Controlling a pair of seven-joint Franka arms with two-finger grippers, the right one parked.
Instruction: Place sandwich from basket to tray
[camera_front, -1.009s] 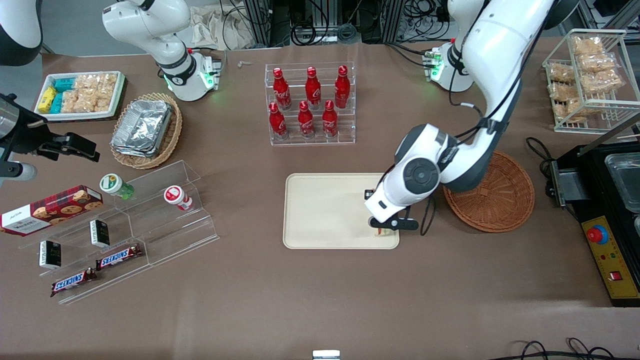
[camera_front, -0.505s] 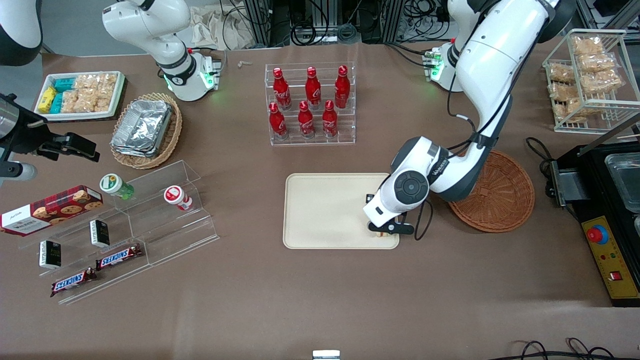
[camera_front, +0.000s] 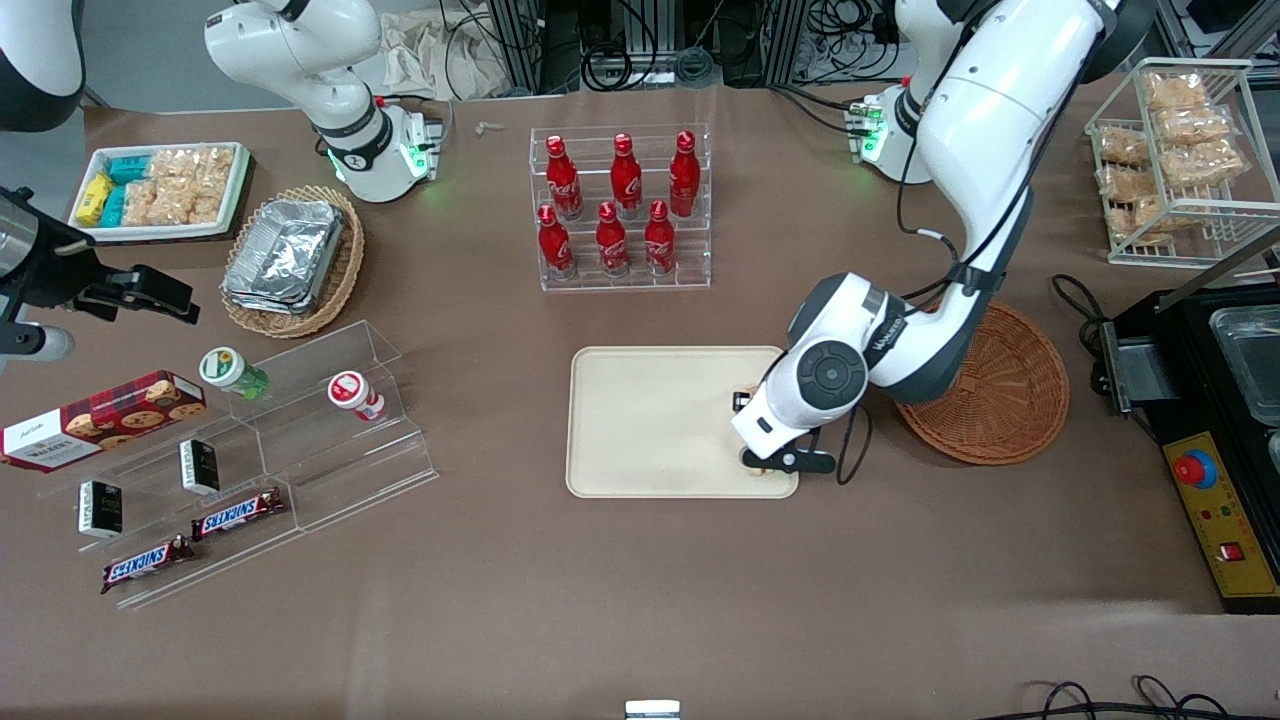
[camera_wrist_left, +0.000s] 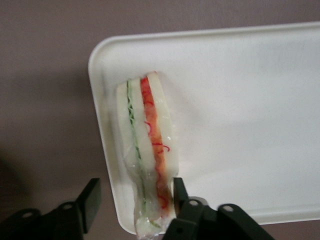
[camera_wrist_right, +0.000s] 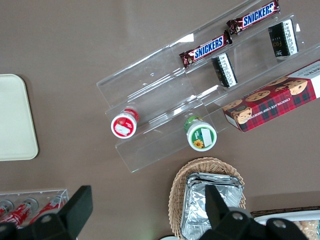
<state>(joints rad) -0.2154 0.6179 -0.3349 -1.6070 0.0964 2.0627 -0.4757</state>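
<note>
**Sandwich lies at the tray's corner**

The sandwich is a pale bread wedge with green and red filling stripes along its edge, clear-wrapped. It lies on the tray, in the corner nearest the basket. The gripper hangs over that corner, fingers spread apart on either side of the sandwich's end. The basket holds nothing.

A brown-covered table fills the scene, with cables and metal framing at its edge.
</note>
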